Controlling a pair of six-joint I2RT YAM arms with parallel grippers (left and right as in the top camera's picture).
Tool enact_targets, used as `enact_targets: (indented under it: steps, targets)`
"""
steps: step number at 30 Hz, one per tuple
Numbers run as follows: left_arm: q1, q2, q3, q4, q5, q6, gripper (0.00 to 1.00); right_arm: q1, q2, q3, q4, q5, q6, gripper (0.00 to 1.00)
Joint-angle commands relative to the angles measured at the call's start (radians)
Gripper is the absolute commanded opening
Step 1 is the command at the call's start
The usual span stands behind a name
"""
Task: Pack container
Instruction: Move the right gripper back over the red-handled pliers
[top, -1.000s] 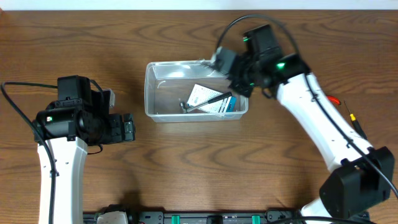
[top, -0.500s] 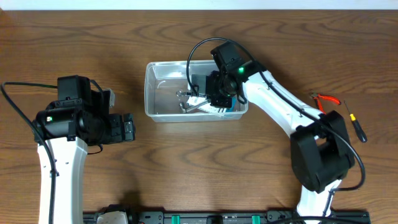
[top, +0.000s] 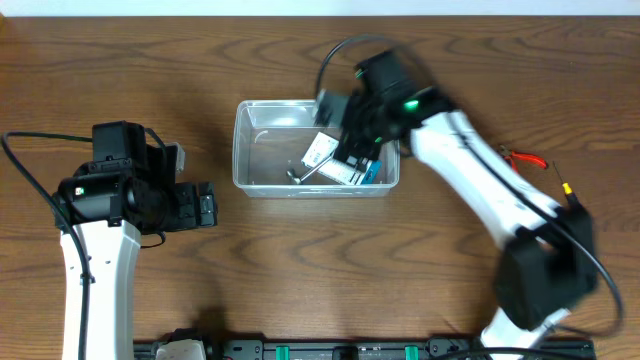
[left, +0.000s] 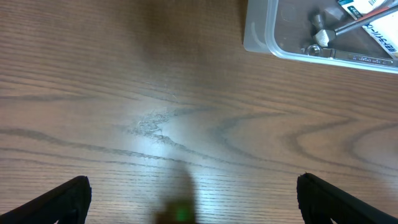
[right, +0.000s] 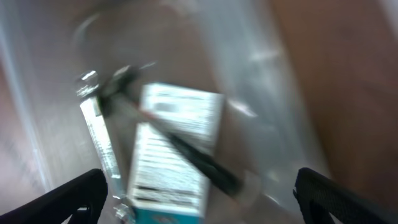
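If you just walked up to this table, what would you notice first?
The clear container, toward the back middle of the wooden table, holds a white-and-teal packet and a small hammer-like tool. The right arm is a blur reaching over the container's right end, jaws wide open. Red-handled pliers lie off at the table's right side.

Brown wood-grain table, clear plastic container resting near centre, red-handled pliers and small screwdriver lying near each other, far right.
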Motion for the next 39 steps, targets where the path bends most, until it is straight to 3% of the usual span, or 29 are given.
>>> enact_targets:
  steps: [1, 6, 8, 11, 16, 30, 39]
  targets:
    - [-0.003, 0.000, 0.006, -0.002, -0.011, -0.005, 0.98, -0.113, -0.132, 0.044, -0.022, 0.166, 0.291, 0.99]
    - [-0.003, 0.000, 0.006, -0.002, -0.011, -0.005, 0.97, -0.332, -0.185, 0.044, -0.180, 0.250, 0.501, 0.99]
    - [-0.003, 0.000, 0.006, -0.002, -0.011, -0.005, 0.98, -0.423, -0.177, 0.041, -0.257, 0.249, 0.517, 0.99]
    - [-0.003, 0.000, 0.006, -0.002, -0.011, -0.005, 0.98, -0.530, -0.148, 0.026, -0.325, 0.249, 0.469, 0.99]
    - [-0.003, 0.000, 0.006, -0.003, -0.011, -0.005, 0.98, -0.645, -0.056, -0.009, -0.372, 0.250, 0.250, 0.99]
    - [-0.003, 0.000, 0.006, -0.003, -0.011, -0.005, 0.98, -0.683, 0.265, -0.010, -0.347, 0.249, 0.176, 0.96]
    - [-0.003, 0.000, 0.006, -0.003, -0.012, -0.005, 0.98, -0.683, 0.345, -0.010, -0.328, 0.249, 0.180, 0.91]
